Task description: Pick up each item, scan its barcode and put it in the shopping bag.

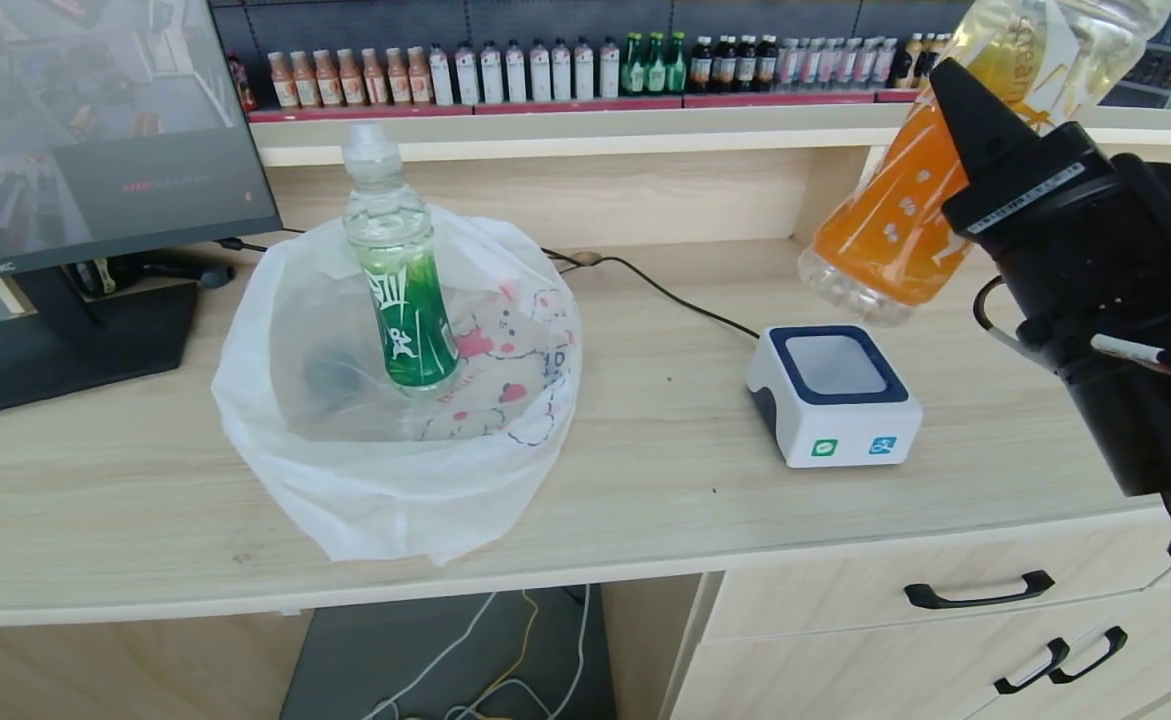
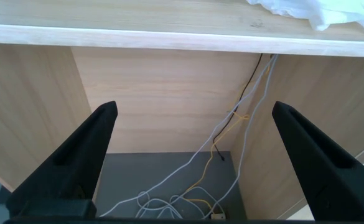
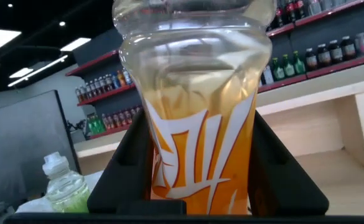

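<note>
Clamping the clear plastic bottle of orange drink (image 1: pixel 890 230) around its labelled middle, the right hand (image 3: pixel 200 180) holds it tilted above the white-and-blue scanner box (image 1: pixel 833 395), near the right end of the worktop (image 1: pixel 645 480). The bottle is probably liquid-heavy, smooth and slightly squeezable. Its cap is cut off and its barcode unseen. The left hand (image 2: pixel 191 162) gapes empty below the worktop's front edge.

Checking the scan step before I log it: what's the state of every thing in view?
orange bottle: held off the counter, tilted, base down
right gripper: shut on the orange bottle
left gripper: open, empty, below the counter edge
green bottle: upright in the shopping bag
shopping bag: open, on the counter
scanner: window up, uncovered
drawers: shut
</note>
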Tool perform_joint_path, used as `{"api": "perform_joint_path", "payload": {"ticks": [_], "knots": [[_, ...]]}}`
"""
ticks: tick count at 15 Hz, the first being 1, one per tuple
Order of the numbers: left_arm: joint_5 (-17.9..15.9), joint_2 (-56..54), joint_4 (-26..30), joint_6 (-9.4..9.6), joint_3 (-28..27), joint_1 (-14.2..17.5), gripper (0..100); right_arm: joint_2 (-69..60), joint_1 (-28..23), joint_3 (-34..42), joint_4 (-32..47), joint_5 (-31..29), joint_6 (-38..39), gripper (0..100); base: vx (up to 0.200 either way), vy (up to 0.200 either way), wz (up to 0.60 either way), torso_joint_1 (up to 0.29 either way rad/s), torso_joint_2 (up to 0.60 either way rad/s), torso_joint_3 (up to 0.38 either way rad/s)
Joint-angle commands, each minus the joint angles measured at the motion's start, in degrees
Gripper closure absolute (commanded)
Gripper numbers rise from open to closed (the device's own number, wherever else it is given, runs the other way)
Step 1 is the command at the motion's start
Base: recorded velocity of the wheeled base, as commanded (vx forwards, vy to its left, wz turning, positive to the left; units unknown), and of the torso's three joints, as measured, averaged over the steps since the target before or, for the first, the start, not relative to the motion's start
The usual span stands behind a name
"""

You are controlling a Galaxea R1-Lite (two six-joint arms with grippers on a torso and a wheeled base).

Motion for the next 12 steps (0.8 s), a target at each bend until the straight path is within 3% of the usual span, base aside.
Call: {"api": "perform_joint_path", "payload": {"ticks": [1,6,12], "knots": [[-0.01,-0.02,0.00,-0.02,0.00,0.02,0,1.38,0.08,-1.10,1.58,-1.45,4.62,100,0.000,0.000,0.00,0.000,0.00,0.000],[-0.01,-0.02,0.00,-0.02,0.00,0.02,0,0.77,-3.00,-3.74,11.24,-10.41,27.30,100,0.000,0.000,0.00,0.000,0.00,0.000],[-0.01,-0.02,0.00,-0.02,0.00,0.02,0,0.94,-5.81,-3.74,14.50,-10.59,42.68,100,0.000,0.000,0.00,0.000,0.00,0.000]]}}
